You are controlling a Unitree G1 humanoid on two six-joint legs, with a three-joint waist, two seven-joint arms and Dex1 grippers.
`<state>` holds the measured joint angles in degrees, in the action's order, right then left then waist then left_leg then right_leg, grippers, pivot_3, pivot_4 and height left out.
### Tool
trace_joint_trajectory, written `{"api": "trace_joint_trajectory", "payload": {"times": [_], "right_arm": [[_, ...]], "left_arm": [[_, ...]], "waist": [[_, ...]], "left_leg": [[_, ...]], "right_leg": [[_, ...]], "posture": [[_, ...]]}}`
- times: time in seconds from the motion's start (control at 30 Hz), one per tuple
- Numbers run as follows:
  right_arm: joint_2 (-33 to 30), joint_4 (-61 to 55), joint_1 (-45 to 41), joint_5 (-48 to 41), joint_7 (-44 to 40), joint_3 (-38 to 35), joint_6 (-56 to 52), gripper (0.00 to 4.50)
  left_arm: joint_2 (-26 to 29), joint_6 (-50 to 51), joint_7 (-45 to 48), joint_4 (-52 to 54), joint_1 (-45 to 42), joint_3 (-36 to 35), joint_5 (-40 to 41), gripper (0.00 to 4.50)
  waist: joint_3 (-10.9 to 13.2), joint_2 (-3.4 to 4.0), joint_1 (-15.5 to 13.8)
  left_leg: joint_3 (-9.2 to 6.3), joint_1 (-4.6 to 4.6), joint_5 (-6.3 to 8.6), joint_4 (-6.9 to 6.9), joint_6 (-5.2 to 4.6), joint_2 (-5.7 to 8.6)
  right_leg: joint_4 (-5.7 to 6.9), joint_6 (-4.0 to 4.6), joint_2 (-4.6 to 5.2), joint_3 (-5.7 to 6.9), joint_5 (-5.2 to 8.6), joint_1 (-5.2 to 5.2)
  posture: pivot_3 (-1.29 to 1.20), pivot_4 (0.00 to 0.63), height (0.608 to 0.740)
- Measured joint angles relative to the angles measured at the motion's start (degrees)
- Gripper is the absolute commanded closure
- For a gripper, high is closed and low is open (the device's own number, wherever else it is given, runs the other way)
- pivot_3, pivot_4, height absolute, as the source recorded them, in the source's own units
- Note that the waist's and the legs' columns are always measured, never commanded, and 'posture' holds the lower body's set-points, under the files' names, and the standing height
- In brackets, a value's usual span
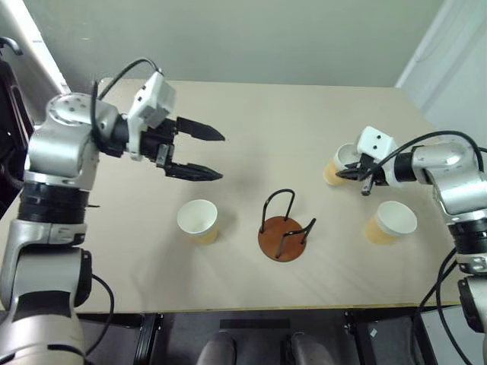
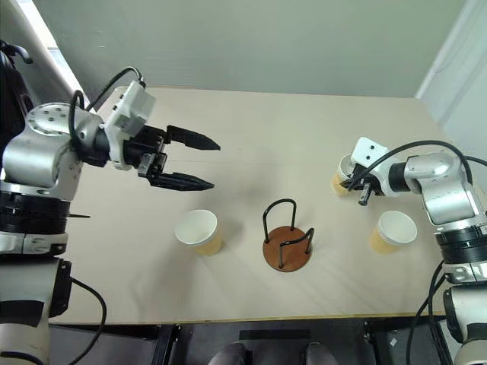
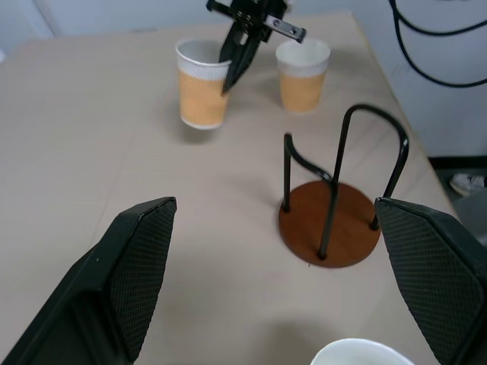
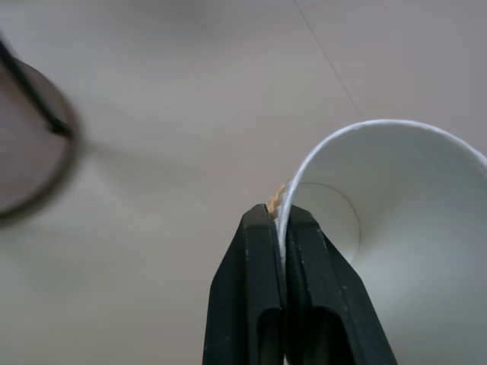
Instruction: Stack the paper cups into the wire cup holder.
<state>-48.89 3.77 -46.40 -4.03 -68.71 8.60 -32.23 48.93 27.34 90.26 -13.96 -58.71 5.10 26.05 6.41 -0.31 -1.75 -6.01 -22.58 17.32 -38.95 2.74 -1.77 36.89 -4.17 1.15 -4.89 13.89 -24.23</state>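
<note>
table centre (image 1: 251, 152): open | wire cup holder (image 1: 284, 226): obstacle, flanked by paper cups (image 1: 198, 220)

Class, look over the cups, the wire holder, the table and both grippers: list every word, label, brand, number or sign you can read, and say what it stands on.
None: no readable text on the paper cups, the wire cup holder, the table, the left gripper or the right gripper.

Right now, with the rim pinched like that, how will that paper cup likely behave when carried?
Probably light: the right gripper holds the paper cup by one thin wall alone. That wall may flex or crease, being thin paper. Hanging off one side, the cup looks tilted in the left wrist view, and may swing.
</note>
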Motion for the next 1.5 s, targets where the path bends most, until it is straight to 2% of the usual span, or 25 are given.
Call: {"api": "trace_joint_trajectory", "payload": {"times": [0.27, 0.67, 1.0, 1.17, 1.5], "right_arm": [[-4.5, -15.3, -3.8, -12.6, -3.5, -4.3, -16.1, 4.49], [-6.5, -28.5, -5.9, -26.7, -2.0, -6.2, -28.4, 4.49], [-6.6, -33.4, -5.6, -33.0, 1.8, -6.2, -31.1, 4.49], [-6.6, -34.1, -1.5, -33.3, 2.7, -5.0, -30.4, 4.49], [-7.6, -35.2, 1.1, -32.9, 2.5, -2.3, -26.2, 4.49]], "left_arm": [[0.8, 2.9, 0.1, 6.2, 2.8, -0.1, 2.9, 0.00], [-0.2, 1.9, 0.2, 5.0, 2.5, 2.7, 2.5, 0.00], [-1.1, -1.4, 0.2, 1.0, 0.0, 6.8, 2.5, 0.00], [-1.4, -2.0, 0.2, 0.8, 0.0, 7.0, 2.5, 0.00], [-1.4, -1.9, 0.2, 0.8, 0.0, 6.7, 2.3, 0.00]], "waist": [[0.0, 0.02, 0.2], [0.0, 0.02, 0.2], [0.0, 0.01, 0.2], [0.0, 0.01, 0.2], [0.0, 0.01, 0.2]], "left_leg": [[0.01, 0.05, -0.01, 0.00, 0.01, -0.01], [-0.01, 0.07, -0.01, -0.04, 0.00, 0.00], [-0.04, 0.07, -0.01, -0.04, 0.00, 0.00], [-0.03, 0.07, -0.01, -0.07, -0.01, 0.00], [-0.03, 0.07, -0.01, -0.07, -0.01, 0.00]], "right_leg": [[-0.11, 0.01, -0.03, -0.02, 0.01, -0.04], [-0.07, 0.01, -0.02, -0.03, 0.02, -0.04], [-0.06, 0.01, -0.02, -0.03, 0.02, -0.04], [-0.05, 0.01, -0.01, -0.03, 0.02, -0.04], [-0.03, 0.00, -0.02, -0.03, 0.02, -0.04]], "posture": [[0.00, 0.150, 0.740], [0.00, 0.150, 0.740], [0.00, 0.150, 0.740], [0.00, 0.150, 0.740], [0.00, 0.150, 0.740]]}}
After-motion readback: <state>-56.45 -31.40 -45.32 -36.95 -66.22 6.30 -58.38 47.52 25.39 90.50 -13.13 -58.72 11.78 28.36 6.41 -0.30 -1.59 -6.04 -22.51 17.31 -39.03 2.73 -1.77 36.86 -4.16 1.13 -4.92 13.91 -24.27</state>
